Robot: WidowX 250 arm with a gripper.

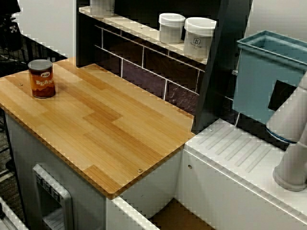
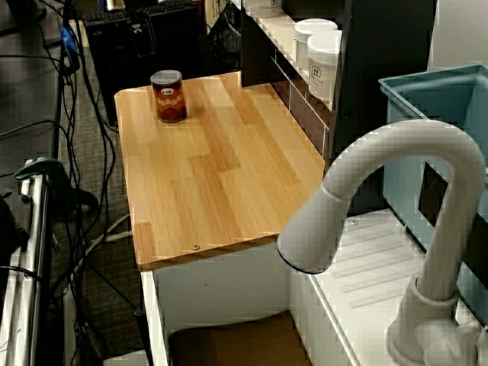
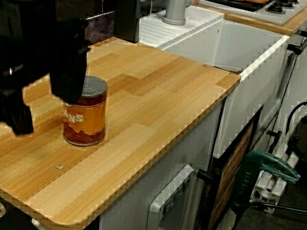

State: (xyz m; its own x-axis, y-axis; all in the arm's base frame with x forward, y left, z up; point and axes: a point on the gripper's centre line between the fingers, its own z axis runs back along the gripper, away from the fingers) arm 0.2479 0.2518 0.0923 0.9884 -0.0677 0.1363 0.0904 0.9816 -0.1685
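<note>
One can of beans (image 1: 42, 78), upright and alone at the left of the wooden counter (image 1: 110, 124) in the view from above. Judged rigid, fairly heavy if full, with a smooth and somewhat slippery label; best taken across the mid-wall. Black gripper (image 3: 45, 110), left of frame in the low side view: fingers (image 3: 68, 77) spread, holding nothing.
</note>
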